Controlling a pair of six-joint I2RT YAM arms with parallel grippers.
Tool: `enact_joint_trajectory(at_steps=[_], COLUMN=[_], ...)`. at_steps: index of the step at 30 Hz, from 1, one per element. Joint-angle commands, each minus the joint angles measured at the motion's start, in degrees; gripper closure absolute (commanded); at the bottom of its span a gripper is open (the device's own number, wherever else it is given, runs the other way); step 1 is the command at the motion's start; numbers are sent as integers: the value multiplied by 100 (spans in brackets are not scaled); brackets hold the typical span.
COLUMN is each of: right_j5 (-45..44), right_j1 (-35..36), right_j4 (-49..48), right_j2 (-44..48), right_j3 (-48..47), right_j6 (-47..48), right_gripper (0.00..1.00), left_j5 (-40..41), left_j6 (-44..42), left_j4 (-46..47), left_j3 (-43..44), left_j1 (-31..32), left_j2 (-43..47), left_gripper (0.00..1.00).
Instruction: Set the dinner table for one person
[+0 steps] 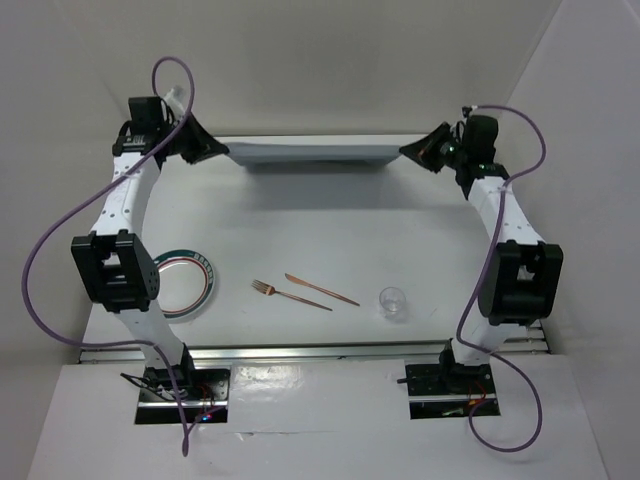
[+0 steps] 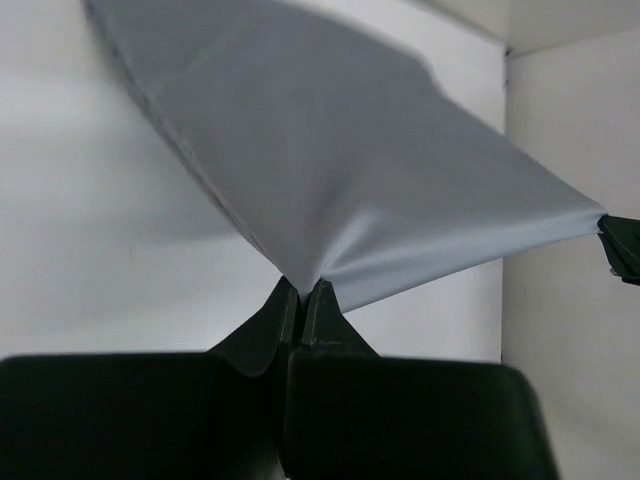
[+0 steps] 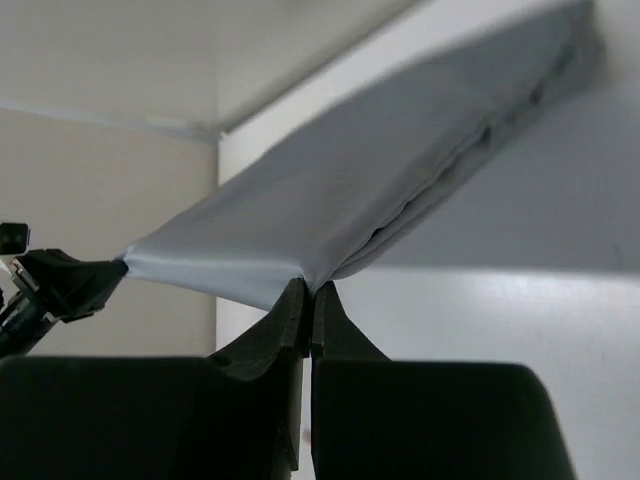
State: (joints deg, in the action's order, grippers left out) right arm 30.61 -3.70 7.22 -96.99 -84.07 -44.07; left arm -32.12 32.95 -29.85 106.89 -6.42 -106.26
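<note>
The left fingers (image 2: 280, 320) and right fingers (image 3: 328, 318) are each clamped on a corner of the grey cloth (image 1: 310, 152), which is stretched between them across the upper part of the top view. The white table (image 1: 330, 215) fills the middle of that view. The plate (image 1: 205, 270), fork (image 1: 275, 292), knife (image 1: 320, 290) and glass (image 1: 394, 301) sit on the table toward the lower edge.

The dinner table (image 1: 330, 225) is a big flat white surface with a metal rail (image 1: 320, 352) running along the near edge. Everything on it sits toward that near side. There's a plate (image 1: 208, 280) with a striped rim at the left, partly hidden. A copper-coloured fork (image 1: 291, 297) and knife (image 1: 322, 289) lie side by side near the middle, both angled. A small clear glass (image 1: 394, 302) stands just right of them.
</note>
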Motion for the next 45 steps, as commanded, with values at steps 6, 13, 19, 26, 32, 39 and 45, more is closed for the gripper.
enact_joint_trajectory(at_steps=[6, 13, 19, 26, 32, 39, 45], right_j5=[-212, -1126, -1451, -1751, -1672, -1620, -1567], right_j1=[-113, -113, 404, 598, 651, 704, 809], right_j4=[252, 1342, 1562, 1818, 1765, 1580, 1344], right_j2=[1453, 2228, 1509, 533, 23, -416, -698], right_j3=[2780, 2890, 2125, 1956, 1956, 2009, 2193], right_j6=[496, 901, 1076, 1024, 909, 796, 742], right_gripper=[36, 27, 39, 57, 26, 24, 27], left_j5=[584, 1516, 1662, 2446, 2631, 2852, 2852], left_j6=[-377, -684, -685, -193, -87, 80, 185], left_j4=[-117, -680, -628, -680, -628, -566, -513], left_j3=[-3178, -3352, -3114, -3526, -3404, -3289, -3237], left_j1=[-281, -281, 210, 474, 737, 844, 844], left_j2=[1475, 2083, 1453, 1257, 510, 45, -219], left_gripper=[14, 0, 25, 39, 21, 21, 28])
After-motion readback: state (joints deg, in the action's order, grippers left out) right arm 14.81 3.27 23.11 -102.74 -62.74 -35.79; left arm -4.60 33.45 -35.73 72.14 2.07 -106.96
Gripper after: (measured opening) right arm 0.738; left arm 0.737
